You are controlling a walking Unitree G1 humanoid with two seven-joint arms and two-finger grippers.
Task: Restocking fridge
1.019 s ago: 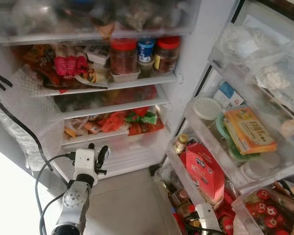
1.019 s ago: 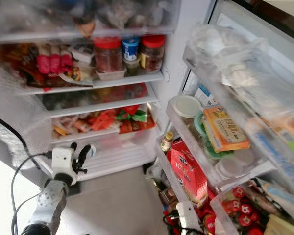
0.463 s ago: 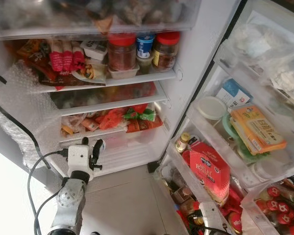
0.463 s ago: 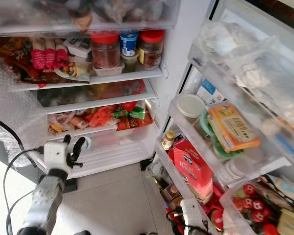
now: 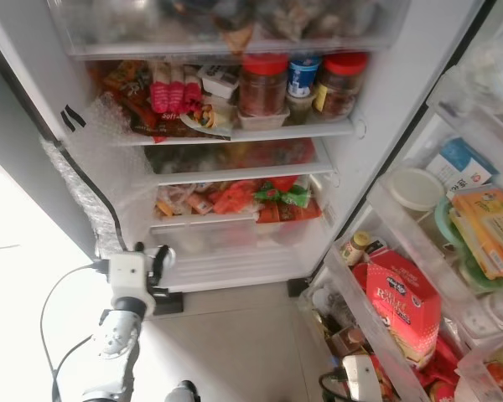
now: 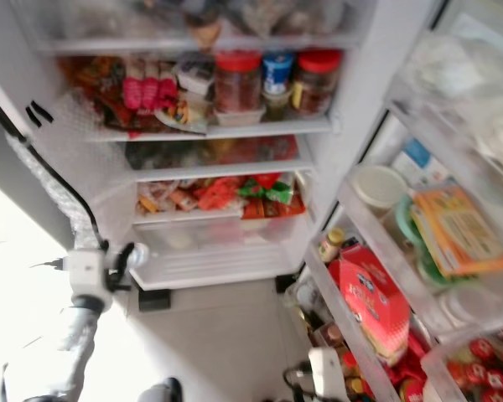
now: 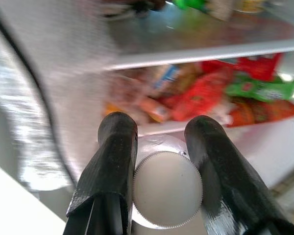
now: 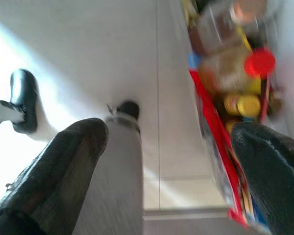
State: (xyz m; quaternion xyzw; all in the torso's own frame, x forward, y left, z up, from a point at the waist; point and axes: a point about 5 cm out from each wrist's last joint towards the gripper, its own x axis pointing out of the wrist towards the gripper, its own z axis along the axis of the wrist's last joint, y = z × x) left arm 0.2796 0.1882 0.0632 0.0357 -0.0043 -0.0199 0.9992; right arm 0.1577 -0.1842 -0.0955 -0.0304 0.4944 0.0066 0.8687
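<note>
My left gripper (image 5: 155, 261) is low in front of the open fridge, level with its bottom drawer (image 5: 235, 243). It is shut on a small clear bottle with a white ribbed cap (image 7: 167, 190); in the left wrist view the two black fingers (image 7: 115, 161) press the cap from both sides. The cap's white end (image 5: 164, 254) points back toward the wrist camera. My right gripper (image 8: 171, 142) hangs low by the door bins, open wide, with floor and my own foot below it. Its wrist (image 5: 362, 378) shows at the bottom edge.
The fridge shelves hold red-lidded jars (image 5: 264, 84), red packets (image 5: 172, 92) and snack bags (image 5: 277, 194). Bubble wrap (image 5: 92, 184) lines the left wall. The open door on the right carries bins with a red box (image 5: 402, 301), a yellow pack (image 5: 486, 243) and bottles. Tiled floor (image 5: 235, 343) lies below.
The whole picture has shifted: the camera turned left, so the fridge now sits further right. My left gripper still holds the bottle at the same low height near the drawer.
</note>
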